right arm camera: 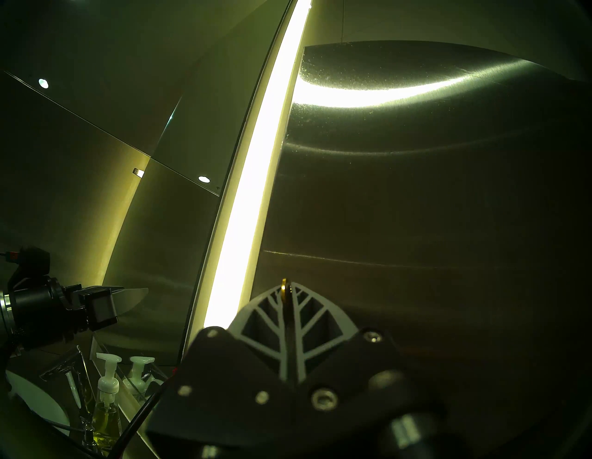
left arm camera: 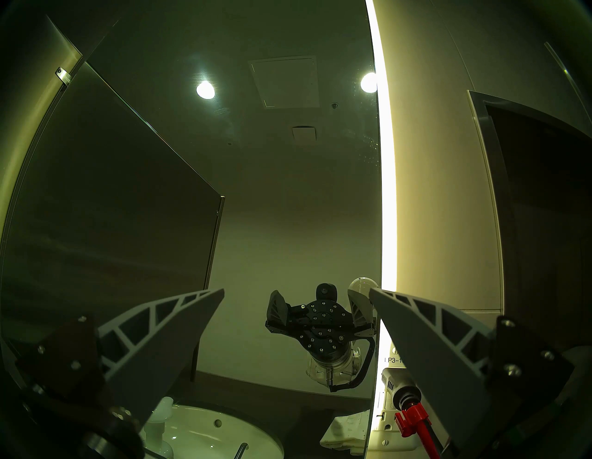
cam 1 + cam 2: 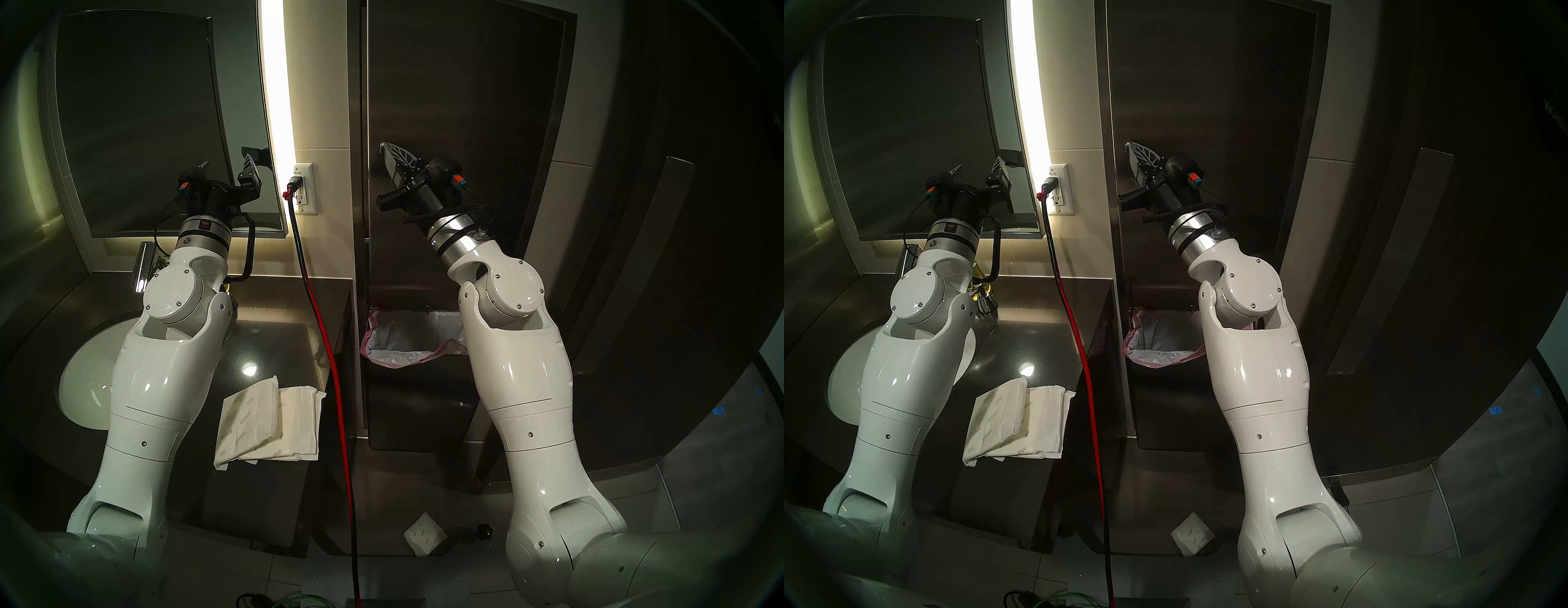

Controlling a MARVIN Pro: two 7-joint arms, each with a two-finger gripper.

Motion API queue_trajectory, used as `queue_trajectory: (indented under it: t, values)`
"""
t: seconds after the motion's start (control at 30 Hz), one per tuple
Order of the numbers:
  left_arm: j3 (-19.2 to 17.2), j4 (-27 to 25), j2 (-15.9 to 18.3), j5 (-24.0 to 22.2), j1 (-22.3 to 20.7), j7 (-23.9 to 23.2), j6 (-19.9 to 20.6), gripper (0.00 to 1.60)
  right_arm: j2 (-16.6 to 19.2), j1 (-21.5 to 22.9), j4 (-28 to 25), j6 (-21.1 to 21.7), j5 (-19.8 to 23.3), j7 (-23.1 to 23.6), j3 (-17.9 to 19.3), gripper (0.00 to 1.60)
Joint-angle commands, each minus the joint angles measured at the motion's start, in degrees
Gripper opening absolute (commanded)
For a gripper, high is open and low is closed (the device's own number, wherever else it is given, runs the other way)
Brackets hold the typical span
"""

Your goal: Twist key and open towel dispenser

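Key: amber head pinched between closed fingers of right gripper, only small tip showing, close to steel door of towel dispenser. Cannot tell if shank sits in lock. Left gripper spread wide, holding nothing, raised before mirror. Folded paper towels lie on dark counter.

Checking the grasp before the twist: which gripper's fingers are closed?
The right gripper: its white lattice fingers pinch the tiny amber-headed key. The left gripper is spread wide, empty.
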Motion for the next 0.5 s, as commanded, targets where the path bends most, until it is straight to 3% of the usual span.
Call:
queue_trajectory:
  t: [0.0, 0.47]
  values:
    - [-0.1, -0.4, 0.0, -0.1, -0.8, -0.1, -0.1, 1.60, 1.3, -1.0, -3.5, 1.0, 0.7, -0.3, 2.3, 0.00]
    - [-0.1, -0.4, 0.0, -0.1, -0.8, -0.1, -0.1, 1.60, 2.7, -3.3, -6.9, 2.7, 1.2, 0.8, 4.2, 0.00]
